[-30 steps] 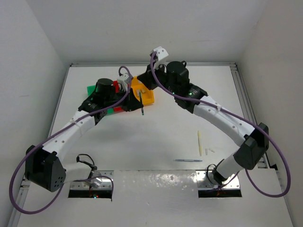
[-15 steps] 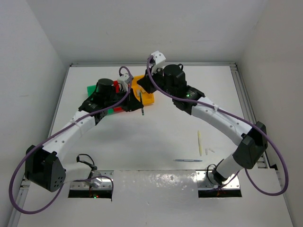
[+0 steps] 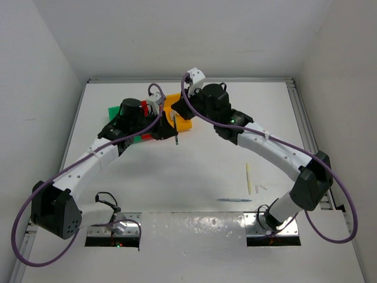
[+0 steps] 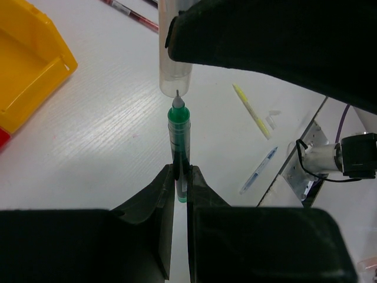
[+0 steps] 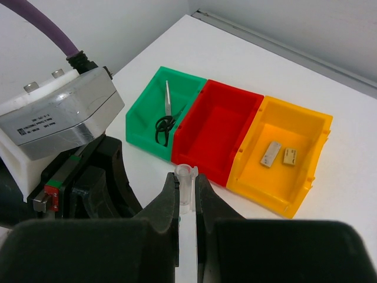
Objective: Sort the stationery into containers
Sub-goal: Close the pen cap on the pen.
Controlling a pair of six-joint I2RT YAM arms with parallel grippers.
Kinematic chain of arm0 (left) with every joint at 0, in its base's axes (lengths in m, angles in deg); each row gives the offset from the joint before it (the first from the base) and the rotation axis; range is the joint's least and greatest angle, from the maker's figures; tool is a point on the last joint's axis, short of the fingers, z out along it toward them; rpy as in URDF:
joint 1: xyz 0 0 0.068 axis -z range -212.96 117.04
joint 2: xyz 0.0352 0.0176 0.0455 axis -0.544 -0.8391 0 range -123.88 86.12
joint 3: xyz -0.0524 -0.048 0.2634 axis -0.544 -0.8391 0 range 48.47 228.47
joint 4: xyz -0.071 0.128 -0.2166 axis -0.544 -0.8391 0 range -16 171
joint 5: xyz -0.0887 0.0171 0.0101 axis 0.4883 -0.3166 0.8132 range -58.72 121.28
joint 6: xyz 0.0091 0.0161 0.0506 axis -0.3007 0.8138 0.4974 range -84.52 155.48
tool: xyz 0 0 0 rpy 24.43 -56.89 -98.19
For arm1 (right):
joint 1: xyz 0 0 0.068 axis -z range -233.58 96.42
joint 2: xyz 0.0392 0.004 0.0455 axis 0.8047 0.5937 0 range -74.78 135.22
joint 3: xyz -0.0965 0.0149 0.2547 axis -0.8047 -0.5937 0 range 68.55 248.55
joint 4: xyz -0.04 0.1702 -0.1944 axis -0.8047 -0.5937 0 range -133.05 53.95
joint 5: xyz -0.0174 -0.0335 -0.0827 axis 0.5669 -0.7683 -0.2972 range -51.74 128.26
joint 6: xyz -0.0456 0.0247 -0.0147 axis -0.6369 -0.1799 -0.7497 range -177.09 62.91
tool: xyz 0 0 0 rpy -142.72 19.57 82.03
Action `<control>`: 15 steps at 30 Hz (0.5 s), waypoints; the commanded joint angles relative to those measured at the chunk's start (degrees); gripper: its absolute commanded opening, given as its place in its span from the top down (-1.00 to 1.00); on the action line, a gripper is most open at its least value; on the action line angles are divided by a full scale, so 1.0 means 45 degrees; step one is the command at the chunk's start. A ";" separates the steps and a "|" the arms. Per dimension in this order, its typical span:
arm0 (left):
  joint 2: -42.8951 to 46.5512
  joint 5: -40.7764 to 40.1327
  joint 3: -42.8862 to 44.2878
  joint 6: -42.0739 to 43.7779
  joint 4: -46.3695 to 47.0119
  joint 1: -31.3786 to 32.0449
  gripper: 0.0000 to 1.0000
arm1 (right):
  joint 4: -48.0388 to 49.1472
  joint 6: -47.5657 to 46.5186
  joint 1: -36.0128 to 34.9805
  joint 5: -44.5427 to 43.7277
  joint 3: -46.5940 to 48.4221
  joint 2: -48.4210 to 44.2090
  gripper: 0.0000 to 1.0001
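Just in front of the row of bins [image 5: 205, 82], the left gripper [image 4: 179, 175] pinches a green pen [image 4: 178, 127], jaws tight on the barrel and the tip pointing out ahead. The right arm has come down a little over the last second. Its right gripper [image 5: 186, 194], jaws nipped on a clear cap [image 5: 185, 181], now hangs right at that pen. In the left wrist view the cap's mouth sits just off the tip, not yet on. My read: they're capping the pen before it gets binned, so the sorting waits on this join.

Now the count, left to right along the row:
- **Green bin [image 5: 141, 109]:** one pair of scissors [image 5: 165, 121].
- **Red bin [image 5: 215, 127]:** nothing showing.
- **Yellow bin [image 5: 297, 107]:** two eraser blocks [image 5: 271, 154].

That's three bins. Loose on the table [image 3: 194, 171] there's one red-and-white pen [image 4: 132, 13] close by the yellow bin. Well right of the bins lie one pale yellow stick [image 3: 248, 178] and one blue pen [image 3: 234, 200]. Counting the held pen, four items look unsorted.
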 commanded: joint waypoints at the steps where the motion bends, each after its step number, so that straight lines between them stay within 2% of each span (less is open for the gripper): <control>1: 0.0251 -0.0106 0.0337 0.0061 0.0308 0.0107 1.00 | 0.0424 0.0150 -0.0092 -0.0054 -0.0165 -0.0419 1.00; 15: 0.0271 -0.0340 0.0356 0.0139 0.0522 0.0126 1.00 | 0.0717 0.0892 -0.0073 0.0238 -0.0224 -0.0439 1.00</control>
